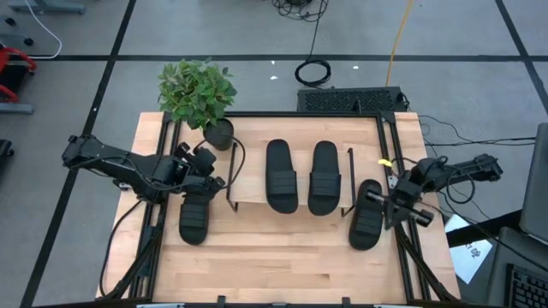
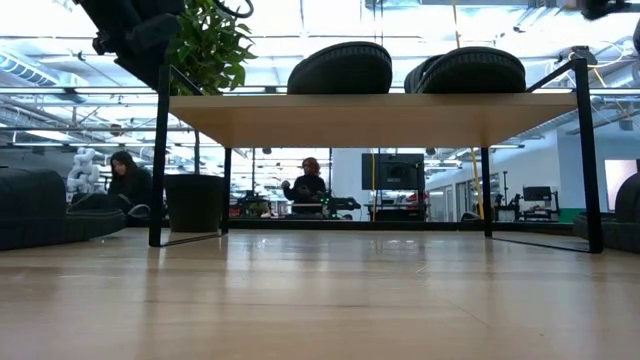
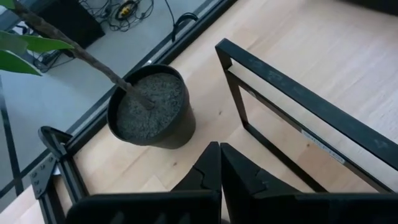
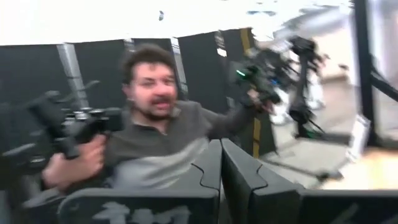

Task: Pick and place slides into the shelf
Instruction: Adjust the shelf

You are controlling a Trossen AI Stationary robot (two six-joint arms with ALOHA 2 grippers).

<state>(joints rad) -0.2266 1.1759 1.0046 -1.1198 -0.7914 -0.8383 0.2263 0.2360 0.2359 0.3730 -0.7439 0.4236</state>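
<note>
Two black slides [image 1: 281,175] [image 1: 325,177] lie side by side on the shelf [image 1: 253,184], soles down; the low view shows them on the board [image 2: 370,118]. A third slide [image 1: 194,218] lies on the table left of the shelf. A fourth slide [image 1: 368,224] lies on the table to its right. My left gripper [image 1: 212,181] is shut and empty [image 3: 220,168], raised over the left slide's far end, beside the shelf's left leg. My right gripper [image 1: 382,199] is shut and empty [image 4: 221,165], raised beside the right slide's middle.
A potted plant [image 1: 199,94] stands at the table's far left, its pot [image 3: 149,109] close to my left gripper and the shelf's black frame [image 3: 298,93]. A person [image 4: 155,124] holding control handles is in the room beyond the table. Bare tabletop [image 1: 282,257] lies near the front edge.
</note>
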